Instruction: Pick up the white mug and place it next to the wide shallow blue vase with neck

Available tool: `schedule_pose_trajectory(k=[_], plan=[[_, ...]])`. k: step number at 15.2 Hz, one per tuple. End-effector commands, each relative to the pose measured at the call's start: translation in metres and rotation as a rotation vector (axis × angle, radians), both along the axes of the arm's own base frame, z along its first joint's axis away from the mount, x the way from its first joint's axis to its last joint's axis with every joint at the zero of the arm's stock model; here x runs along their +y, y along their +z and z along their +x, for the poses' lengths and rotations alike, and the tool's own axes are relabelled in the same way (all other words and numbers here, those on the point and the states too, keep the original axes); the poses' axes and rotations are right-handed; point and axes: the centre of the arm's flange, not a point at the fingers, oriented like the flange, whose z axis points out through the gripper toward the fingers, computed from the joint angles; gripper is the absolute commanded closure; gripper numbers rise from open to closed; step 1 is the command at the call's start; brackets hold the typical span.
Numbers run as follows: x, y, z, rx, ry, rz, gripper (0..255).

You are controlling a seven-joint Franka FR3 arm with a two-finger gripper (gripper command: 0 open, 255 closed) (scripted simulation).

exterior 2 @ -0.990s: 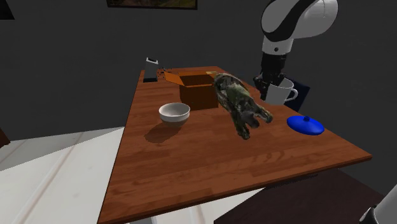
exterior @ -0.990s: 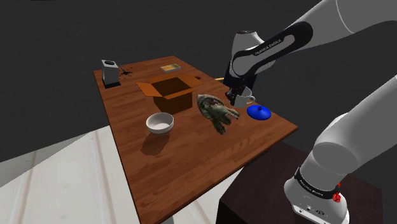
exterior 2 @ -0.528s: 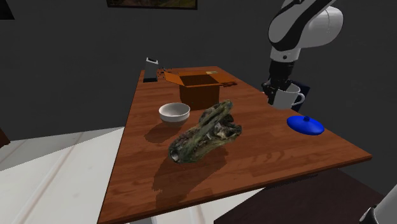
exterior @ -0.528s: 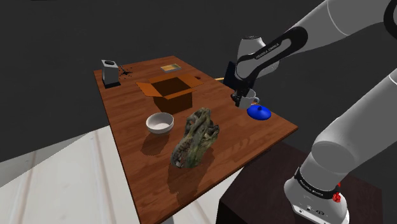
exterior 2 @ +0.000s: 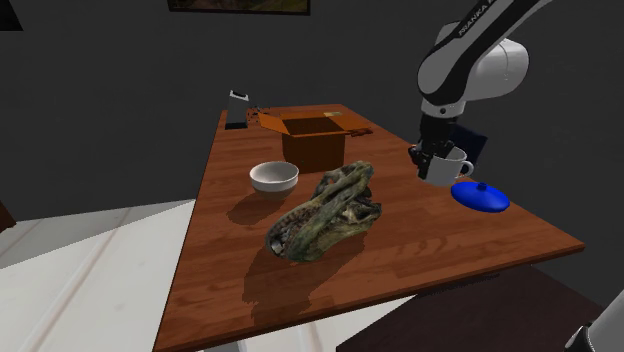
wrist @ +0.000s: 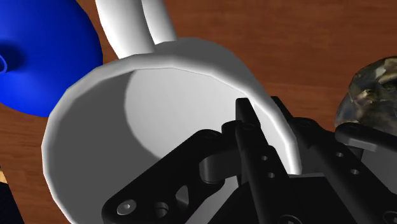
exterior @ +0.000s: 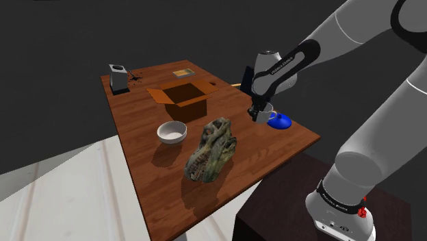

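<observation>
Your gripper (exterior 2: 431, 157) pinches one white mug (exterior 2: 446, 170) by its rim. In the second exterior view, one blue vase (exterior 2: 480, 195) sits at its four o'clock, with bare table (exterior 2: 440, 250) at six.

Wood-grained table (exterior: 147, 164) with slight sheen; smooth mug (wrist: 159, 89) and vase (wrist: 44, 57).

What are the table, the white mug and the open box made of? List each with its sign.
The table: wood, reddish-brown, faintly glossy; grain lines run along it. The white mug: smooth, plain white, matte; possibly ceramic, but nothing settles it. The open box: looks like cardboard; orange-brown, thin folded-out flaps.
</observation>
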Motion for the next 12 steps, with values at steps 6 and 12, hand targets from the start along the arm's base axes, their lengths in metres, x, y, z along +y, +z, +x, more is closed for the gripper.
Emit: schedule_pose_trajectory(k=[6, 12], plan=[[0.001, -0.036, 0.000, -0.001, 0.000, 0.000, 255], [0.001, -0.068, 0.000, -0.001, 0.000, 0.000, 255]])
